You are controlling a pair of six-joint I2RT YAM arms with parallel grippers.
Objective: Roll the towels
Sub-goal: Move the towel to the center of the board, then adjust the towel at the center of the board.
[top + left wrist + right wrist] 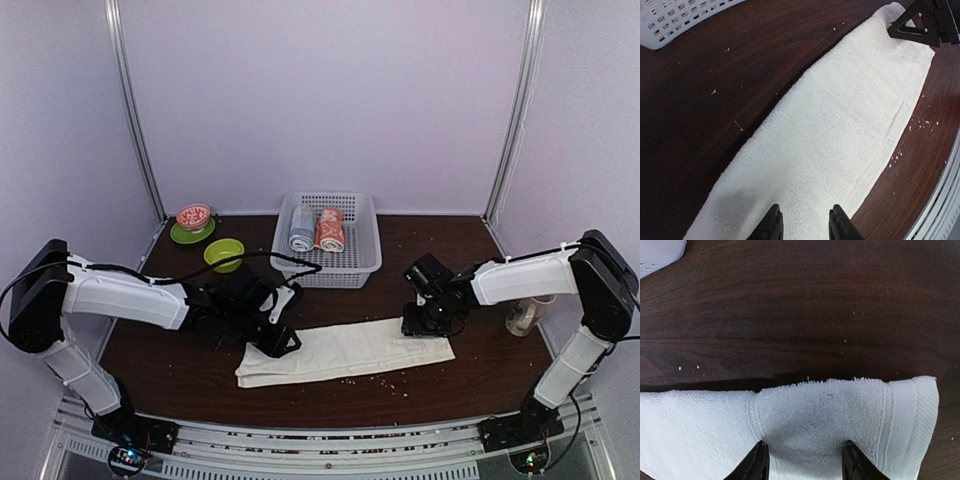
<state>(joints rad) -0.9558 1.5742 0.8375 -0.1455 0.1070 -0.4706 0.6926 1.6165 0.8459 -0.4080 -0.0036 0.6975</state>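
Left wrist view: the left fingers stand part-way apart, tips down on the left end of the cream-white towel, with the cloth lying flat between them. Whether they clamp it I cannot tell. Right wrist view shows the right fingers set wider, open over the towel's right end, with the cloth lying loose beneath them. From the top external camera, that towel lies folded in a long strip across the tabletop, one pair of fingers at each end. Towels number three: the one cream strip on the tabletop, plus one salmon-orange towel and one grey-blue roll, both rolled, side by side in the single white basket.
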